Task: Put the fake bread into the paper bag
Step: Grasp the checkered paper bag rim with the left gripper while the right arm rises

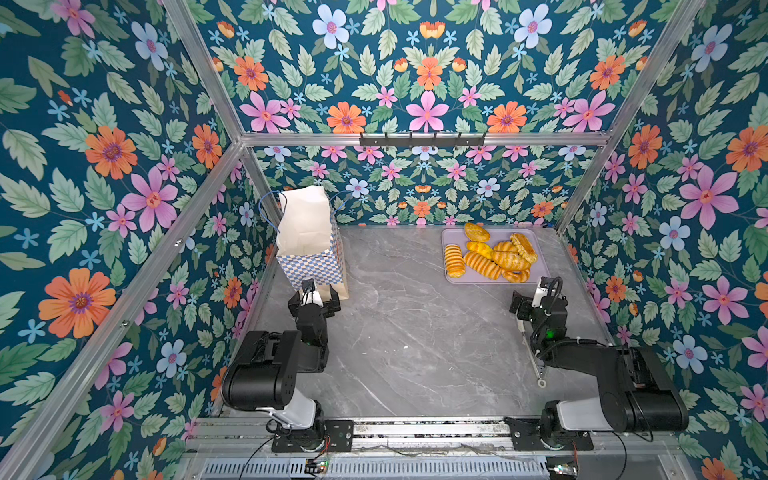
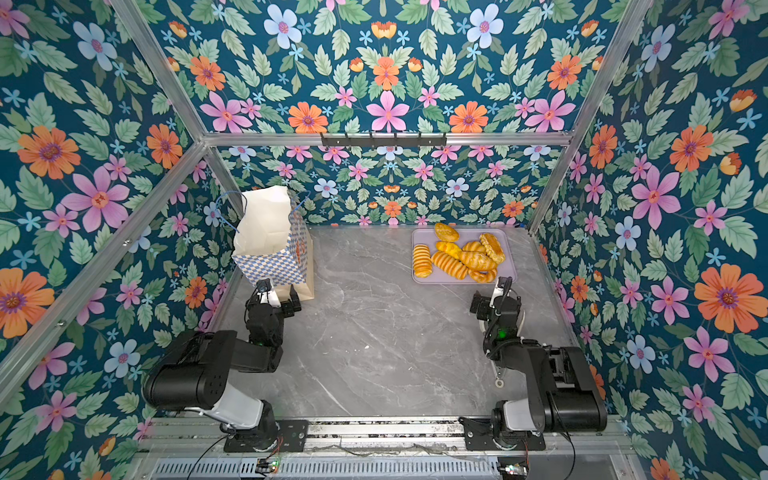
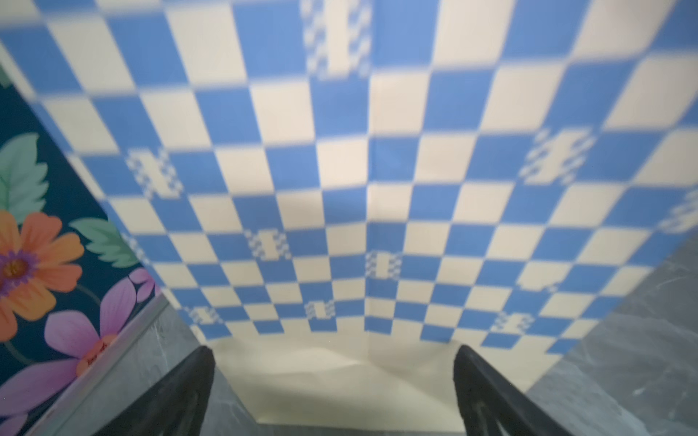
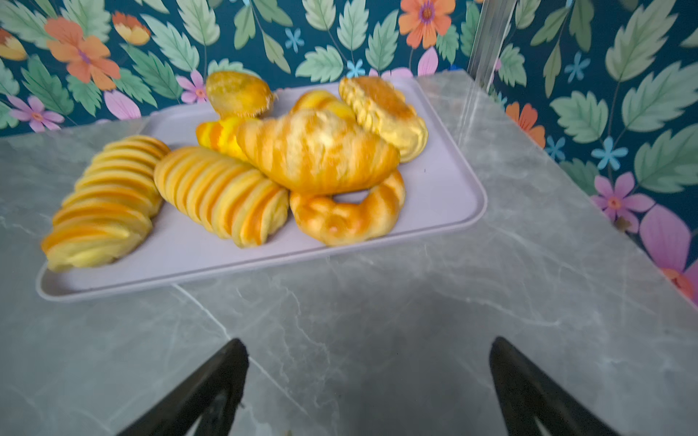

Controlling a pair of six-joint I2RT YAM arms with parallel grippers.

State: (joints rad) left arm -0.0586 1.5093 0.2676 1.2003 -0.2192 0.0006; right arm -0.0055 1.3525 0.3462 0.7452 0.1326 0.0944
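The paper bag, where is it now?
In both top views the paper bag stands at the far left of the table, right in front of the left gripper.

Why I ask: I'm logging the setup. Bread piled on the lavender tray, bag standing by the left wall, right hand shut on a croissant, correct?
The right hand is open and empty, short of the lavender tray; the right wrist view shows it. The fake bread is piled on the tray and the paper bag stands by the left wall.
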